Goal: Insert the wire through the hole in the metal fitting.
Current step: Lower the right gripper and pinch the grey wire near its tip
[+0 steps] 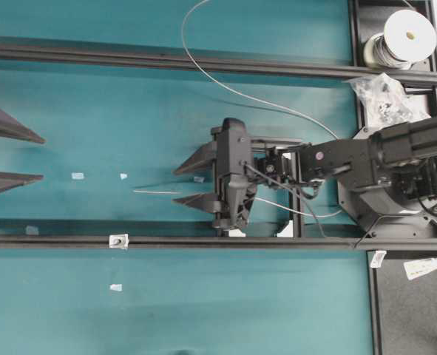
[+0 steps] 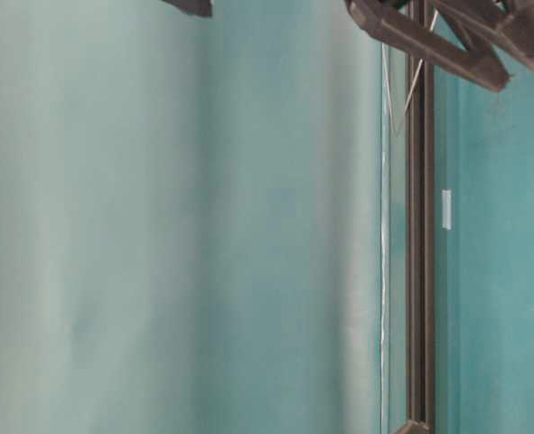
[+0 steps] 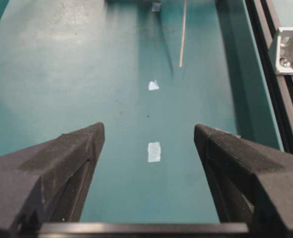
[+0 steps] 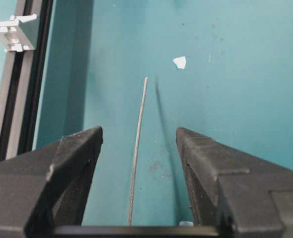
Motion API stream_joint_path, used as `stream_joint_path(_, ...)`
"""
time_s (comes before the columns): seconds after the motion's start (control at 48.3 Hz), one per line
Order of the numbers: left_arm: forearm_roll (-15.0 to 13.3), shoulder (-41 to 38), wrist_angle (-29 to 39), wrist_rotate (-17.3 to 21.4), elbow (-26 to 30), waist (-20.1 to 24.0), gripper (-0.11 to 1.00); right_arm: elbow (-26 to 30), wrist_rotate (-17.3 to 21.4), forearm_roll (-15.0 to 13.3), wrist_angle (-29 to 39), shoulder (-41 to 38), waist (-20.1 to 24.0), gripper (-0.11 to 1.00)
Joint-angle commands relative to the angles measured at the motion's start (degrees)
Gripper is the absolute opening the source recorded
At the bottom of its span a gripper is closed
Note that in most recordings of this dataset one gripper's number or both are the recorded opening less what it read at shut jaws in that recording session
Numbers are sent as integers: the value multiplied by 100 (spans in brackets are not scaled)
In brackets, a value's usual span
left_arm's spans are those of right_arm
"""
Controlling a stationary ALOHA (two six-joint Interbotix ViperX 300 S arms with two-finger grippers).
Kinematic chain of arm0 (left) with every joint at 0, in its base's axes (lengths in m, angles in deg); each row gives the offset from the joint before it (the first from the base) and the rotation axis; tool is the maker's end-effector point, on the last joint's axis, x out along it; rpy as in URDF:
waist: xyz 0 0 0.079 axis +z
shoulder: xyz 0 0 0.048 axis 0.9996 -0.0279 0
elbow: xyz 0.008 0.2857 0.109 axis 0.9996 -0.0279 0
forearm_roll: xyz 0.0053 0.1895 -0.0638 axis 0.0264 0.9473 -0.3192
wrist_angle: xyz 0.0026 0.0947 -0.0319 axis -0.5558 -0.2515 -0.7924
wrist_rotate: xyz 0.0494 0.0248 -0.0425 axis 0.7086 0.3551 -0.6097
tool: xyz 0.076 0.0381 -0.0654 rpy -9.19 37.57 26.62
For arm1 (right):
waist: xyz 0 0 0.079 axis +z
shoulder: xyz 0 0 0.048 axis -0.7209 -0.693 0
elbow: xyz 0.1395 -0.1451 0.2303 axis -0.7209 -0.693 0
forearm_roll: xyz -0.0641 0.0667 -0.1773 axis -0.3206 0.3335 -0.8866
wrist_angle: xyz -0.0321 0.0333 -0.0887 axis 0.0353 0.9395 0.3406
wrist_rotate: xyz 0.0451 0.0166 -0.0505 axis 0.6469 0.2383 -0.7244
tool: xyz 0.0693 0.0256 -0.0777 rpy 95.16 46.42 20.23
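Observation:
The wire (image 1: 225,87) runs from a white spool (image 1: 409,33) in a long curve. Its straight free end (image 1: 155,191) hovers above the teal mat. My right gripper (image 1: 177,186) is open and straddles that end. In the right wrist view the wire (image 4: 139,134) passes between the fingers (image 4: 79,148) and touches neither. Its tip (image 4: 146,79) points ahead of them. The metal fitting (image 1: 118,240) sits on the near black rail, left of and below the wire tip. It shows as a silvery bracket (image 3: 285,47) with the hole (image 3: 285,62). My left gripper (image 1: 37,157) hangs wide open at the far left, holding nothing.
Two black rails (image 1: 166,63) (image 1: 240,242) cross the mat. White tape scraps (image 1: 78,176) (image 1: 115,287) lie on it. A clear bag of parts (image 1: 384,96) and a white tube (image 1: 425,266) sit at the right, beside the right arm's base.

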Motion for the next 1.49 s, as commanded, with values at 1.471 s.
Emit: stream_joint_path(1.471, -18, 35, -53, -9, 26, -18, 91, 343, 9, 185, 97, -439, 26, 50)
